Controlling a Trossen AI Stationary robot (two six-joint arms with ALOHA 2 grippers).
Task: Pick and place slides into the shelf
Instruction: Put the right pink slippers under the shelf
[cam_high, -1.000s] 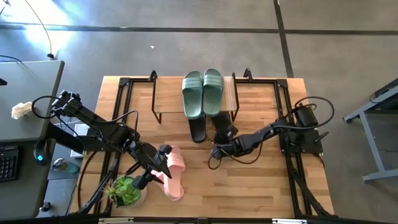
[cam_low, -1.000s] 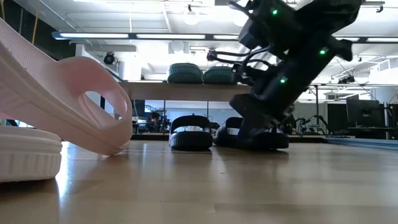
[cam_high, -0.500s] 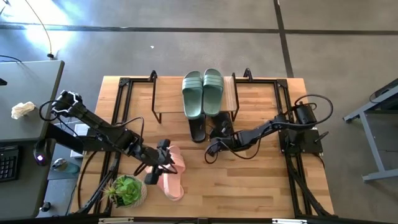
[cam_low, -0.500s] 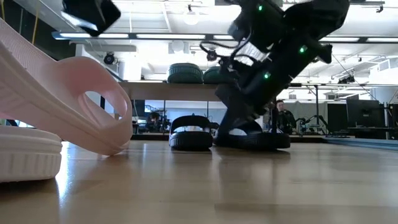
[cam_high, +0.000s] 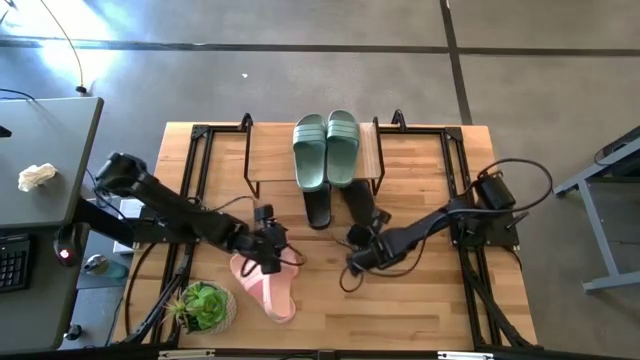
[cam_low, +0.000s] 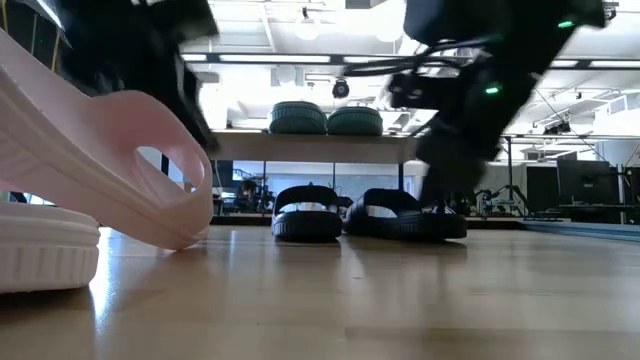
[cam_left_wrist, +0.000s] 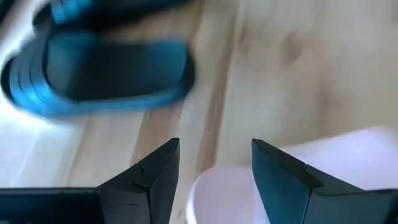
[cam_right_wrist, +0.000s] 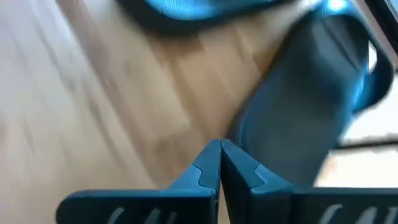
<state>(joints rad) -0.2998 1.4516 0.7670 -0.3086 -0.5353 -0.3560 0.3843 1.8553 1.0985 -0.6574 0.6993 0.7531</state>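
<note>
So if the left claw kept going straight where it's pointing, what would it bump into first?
Probably the left black slide. The open left claw hovers over the pink slide, and bare table lies between it and that black slide. Depth is unclear, so it may hit the tabletop first.

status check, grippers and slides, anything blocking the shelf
Left gripper open over pink slides. Right gripper shut, empty, near black pair under shelf. Green pair on top. Nothing blocking.
</note>
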